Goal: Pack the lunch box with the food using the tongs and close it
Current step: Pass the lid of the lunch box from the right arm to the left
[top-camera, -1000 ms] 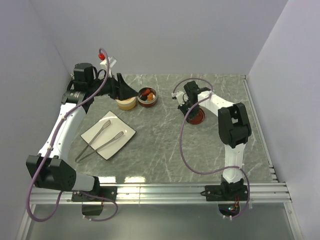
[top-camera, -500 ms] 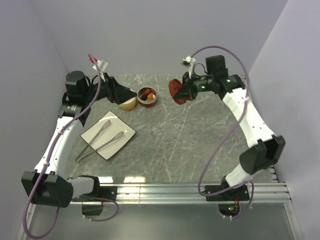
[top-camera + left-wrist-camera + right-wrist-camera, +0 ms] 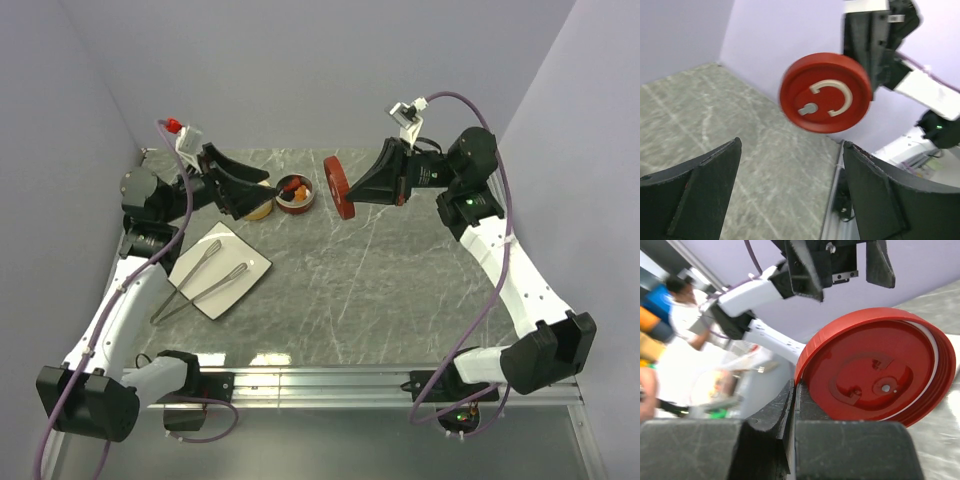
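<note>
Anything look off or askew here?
Only the red lid: the right claw pinches it by the rim, on edge in mid-air, beside the open red tub rather than flat over it. The tongs lie on the plate, joined end overhanging its edge. Nothing spilled.

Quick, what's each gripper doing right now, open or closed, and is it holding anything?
Left gripper: open, holding nothing.
Right gripper: closed on the rim of the red lid.
</note>
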Available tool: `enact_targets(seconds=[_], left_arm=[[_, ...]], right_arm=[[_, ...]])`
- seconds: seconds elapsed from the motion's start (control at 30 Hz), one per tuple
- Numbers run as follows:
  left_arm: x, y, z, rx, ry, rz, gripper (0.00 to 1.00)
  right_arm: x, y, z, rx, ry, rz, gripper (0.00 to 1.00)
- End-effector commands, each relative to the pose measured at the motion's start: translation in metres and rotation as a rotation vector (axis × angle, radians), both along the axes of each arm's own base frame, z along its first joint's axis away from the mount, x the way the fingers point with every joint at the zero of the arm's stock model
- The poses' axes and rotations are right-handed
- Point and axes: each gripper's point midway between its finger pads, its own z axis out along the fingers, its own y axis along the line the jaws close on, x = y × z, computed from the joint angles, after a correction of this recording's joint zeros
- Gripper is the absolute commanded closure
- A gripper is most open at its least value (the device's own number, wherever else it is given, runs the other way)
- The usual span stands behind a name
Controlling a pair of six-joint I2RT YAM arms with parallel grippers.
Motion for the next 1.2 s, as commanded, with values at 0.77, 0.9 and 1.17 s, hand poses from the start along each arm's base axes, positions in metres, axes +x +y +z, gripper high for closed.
enact_targets(seconds=[0.77, 0.9, 1.17], left_arm=[[-0.01, -0.074, 0.028, -0.031, 0.163, 0.062, 0.09], [-0.013, -0.085, 0.028, -0.049, 0.217, 0.014, 0.09], [-0.012, -0.095, 0.013, -0.058, 0.294, -0.004, 0.08]], right_arm=[[-0.016, -0.002, 0.014, 0.019, -0.12, -0.046, 1.0], [-0.014, -0.001, 0.011, 0.004, -0.138, -0.069, 1.0], [-0.015, 0.002, 0.013, 0.013, -0.136, -0.061, 1.0]])
